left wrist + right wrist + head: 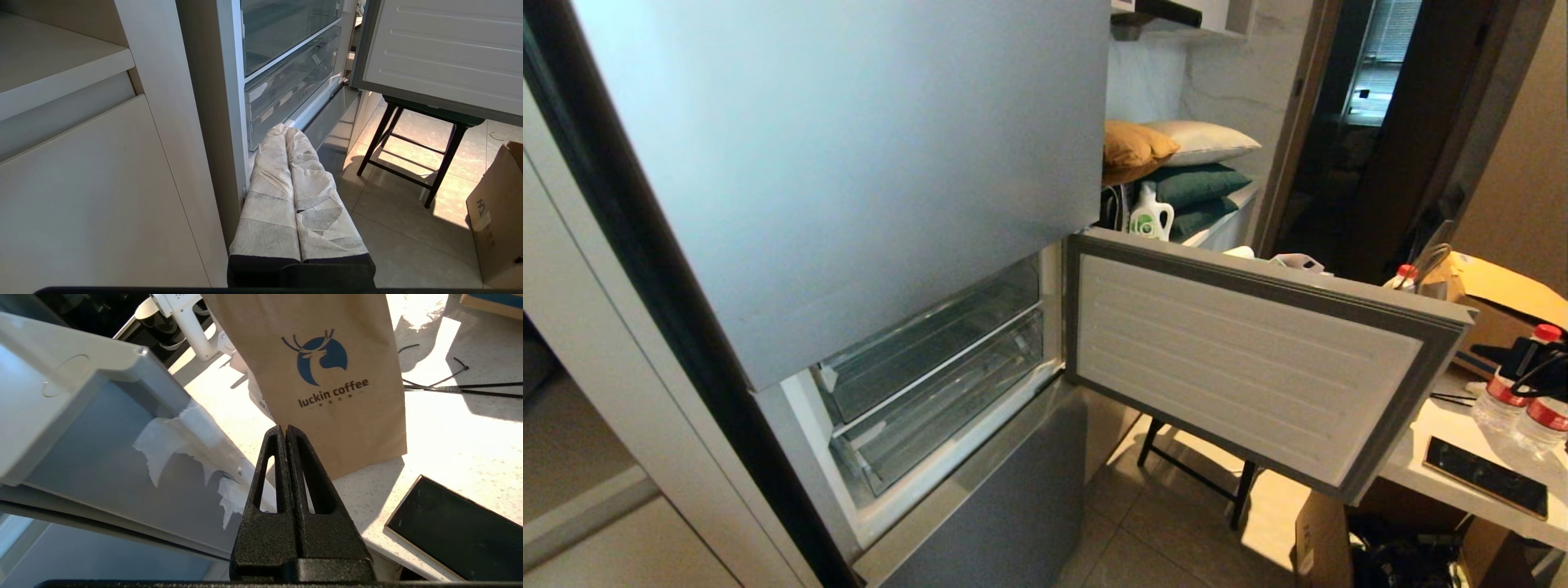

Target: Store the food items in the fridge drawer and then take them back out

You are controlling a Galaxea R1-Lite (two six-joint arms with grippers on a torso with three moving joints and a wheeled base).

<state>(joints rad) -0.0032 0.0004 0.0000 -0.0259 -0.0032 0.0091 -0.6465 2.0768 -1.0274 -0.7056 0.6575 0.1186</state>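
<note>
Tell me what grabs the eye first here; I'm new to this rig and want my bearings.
The open fridge door swings out across the middle of the head view, its white ribbed inner face showing. Behind it, clear drawers sit pushed in, with no food visible inside. In the right wrist view the shut right gripper points at a brown coffee bag standing on a white table.

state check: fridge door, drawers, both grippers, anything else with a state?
fridge door: swung open.
upper clear drawer: pushed in.
fridge drawer: pushed in, no food visible inside.
left gripper: shut, empty, low beside fridge.
right gripper: shut, empty, over white table.
paper bag: upright.
</note>
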